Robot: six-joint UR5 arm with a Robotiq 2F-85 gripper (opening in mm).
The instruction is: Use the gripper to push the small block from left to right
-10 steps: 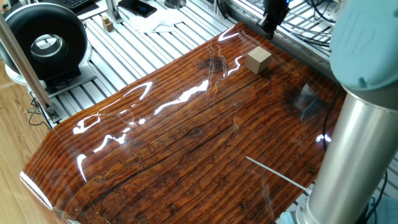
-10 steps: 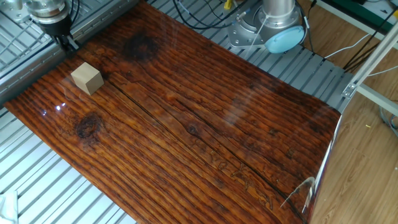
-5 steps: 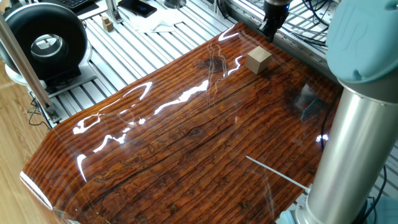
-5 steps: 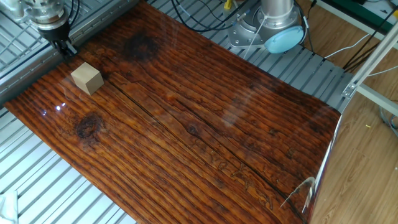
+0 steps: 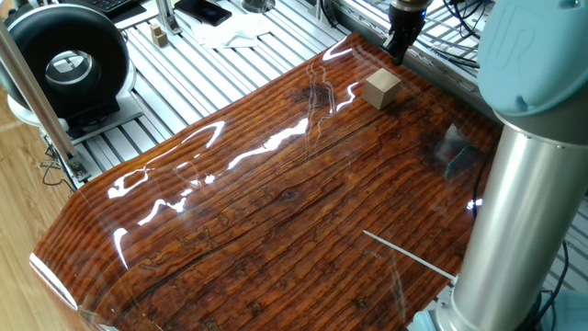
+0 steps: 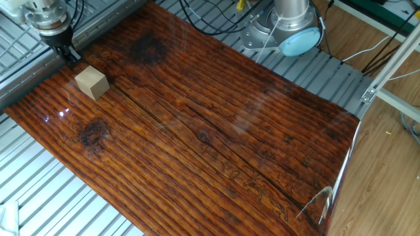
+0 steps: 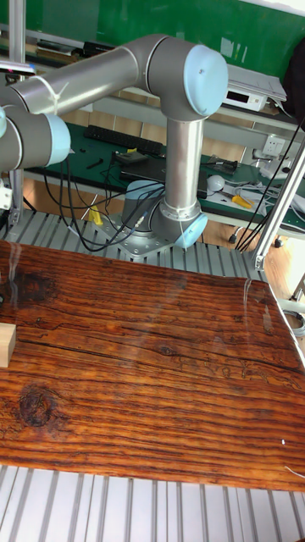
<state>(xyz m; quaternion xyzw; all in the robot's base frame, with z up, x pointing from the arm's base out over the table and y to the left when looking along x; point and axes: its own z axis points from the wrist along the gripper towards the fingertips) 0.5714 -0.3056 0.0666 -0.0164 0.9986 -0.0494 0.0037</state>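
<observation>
I'm looking at a glossy, dark-grained wooden surface (image 6: 216, 124) on a ribbed metal bench (image 5: 211, 78), green wall at the top of the tall view. Big light-blue arm (image 7: 169, 76) fills the right of one fixed view. Round black device (image 5: 64, 60) upper left; no writing I can read. Small block (image 6: 91, 82) sits upper left in the other fixed view, near the board's edge, open wood stretching toward lower right. Gripper (image 6: 67, 52) just beside it; fingers look clenched.
</observation>
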